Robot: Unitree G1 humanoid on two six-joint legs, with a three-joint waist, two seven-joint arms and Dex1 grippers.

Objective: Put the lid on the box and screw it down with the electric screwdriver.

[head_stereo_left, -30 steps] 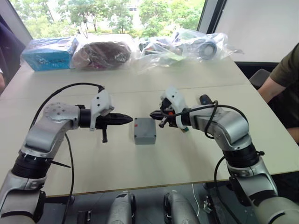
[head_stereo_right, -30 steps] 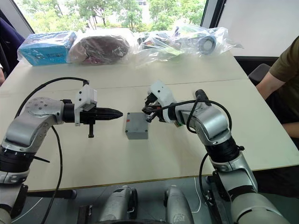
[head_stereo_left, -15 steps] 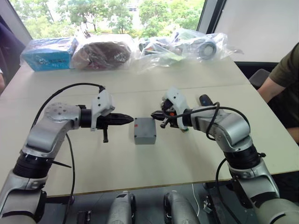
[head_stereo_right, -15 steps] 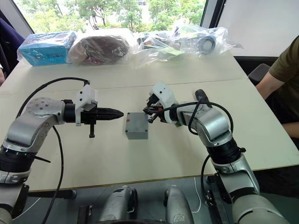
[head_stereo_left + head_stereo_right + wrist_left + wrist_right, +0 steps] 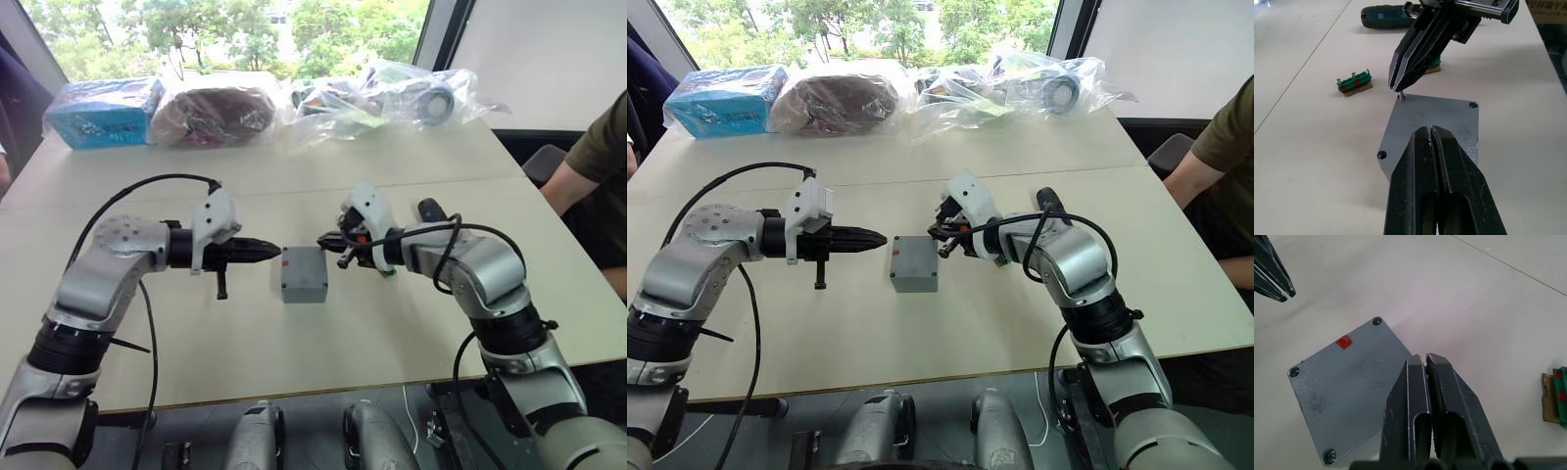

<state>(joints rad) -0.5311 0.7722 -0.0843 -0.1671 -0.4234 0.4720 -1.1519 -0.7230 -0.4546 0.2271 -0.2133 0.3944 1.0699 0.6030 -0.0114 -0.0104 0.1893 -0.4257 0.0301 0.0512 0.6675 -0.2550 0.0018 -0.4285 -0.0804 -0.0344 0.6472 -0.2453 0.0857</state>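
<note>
my right gripper [image 5: 1397,88] pinches a screw [image 5: 1400,96] over the lid's [image 5: 1432,125] far corner hole to seat it; left gripper [image 5: 275,253] closed empty.

The two head cameras are looking forward and down across the table [image 5: 294,362] from above. Both wrist cameras are sitting close over it, each facing the other along its own fingers, sharing the lid [image 5: 1435,127].
</note>
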